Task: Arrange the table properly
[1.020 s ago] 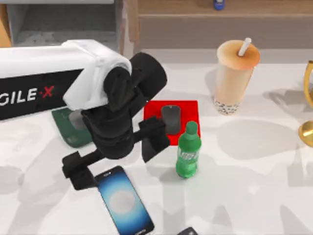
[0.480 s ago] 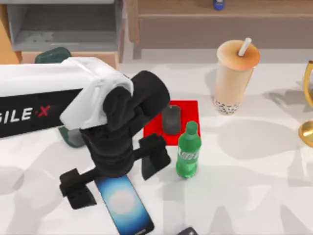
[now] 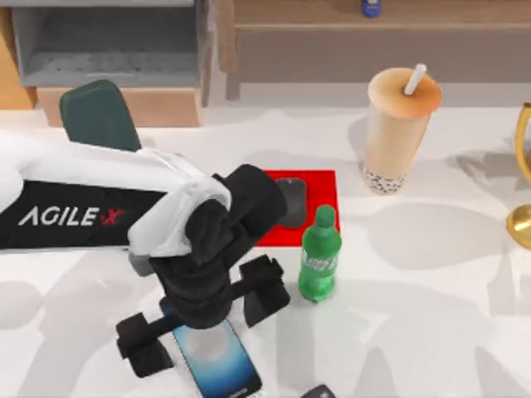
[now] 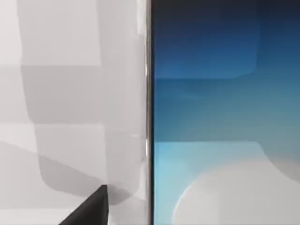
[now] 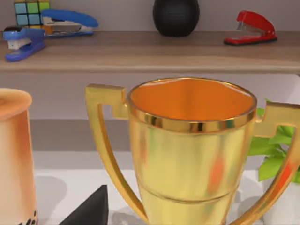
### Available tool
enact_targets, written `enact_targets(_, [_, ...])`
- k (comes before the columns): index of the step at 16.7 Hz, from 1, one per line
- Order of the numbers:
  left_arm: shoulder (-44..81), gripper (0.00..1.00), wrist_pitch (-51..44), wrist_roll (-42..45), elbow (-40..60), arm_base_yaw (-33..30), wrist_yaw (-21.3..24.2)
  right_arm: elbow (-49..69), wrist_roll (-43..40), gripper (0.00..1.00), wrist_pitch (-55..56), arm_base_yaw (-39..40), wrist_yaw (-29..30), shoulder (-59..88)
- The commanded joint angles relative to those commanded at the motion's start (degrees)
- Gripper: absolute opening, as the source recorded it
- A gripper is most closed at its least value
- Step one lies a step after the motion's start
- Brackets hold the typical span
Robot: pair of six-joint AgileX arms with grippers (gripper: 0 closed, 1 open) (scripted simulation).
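The white table (image 3: pixel 431 315) holds a smartphone (image 3: pixel 217 365) with a blue screen, lying flat near the front edge. My left gripper (image 3: pixel 206 326) hangs right over it, open, with one black finger (image 3: pixel 145 348) on each side of the phone's far end. In the left wrist view the phone's screen (image 4: pixel 225 117) is very close beside bare table (image 4: pixel 70 70), and one fingertip (image 4: pixel 93 211) shows. My right arm is parked off the right side. One of its fingertips (image 5: pixel 91 211) sits off-centre, facing a gold trophy (image 5: pixel 192 150).
A dark mouse (image 3: pixel 290 203) lies on a red mat (image 3: pixel 319 186), with a green bottle (image 3: pixel 319 257) just in front. A bubble tea cup (image 3: pixel 398 133) and the trophy (image 3: pixel 523 191) stand to the right. A wooden shelf unit (image 3: pixel 124 50) runs along the back.
My left arm has swung toward the table's front edge. Its open fingers have moved from beside the phone's far end to straddle it.
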Motion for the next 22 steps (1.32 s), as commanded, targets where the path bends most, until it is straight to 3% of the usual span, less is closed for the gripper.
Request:
enact_targets(6, [1.23,1.0,2.54,0.0,-1.4,-0.02,0.01,0.0,0.0,1.0,0.0,0.0,0.0,0.0])
enact_targets(19, [1.23,0.02,2.54,0.0,-1.4,-0.02,0.01,0.0,0.0,1.0,0.0,0.0,0.0,0.0])
enact_targets(22, [1.23,0.0,2.54,0.0,-1.4,-0.02,0.01,0.0,0.0,1.0,0.0,0.0,0.0,0.0])
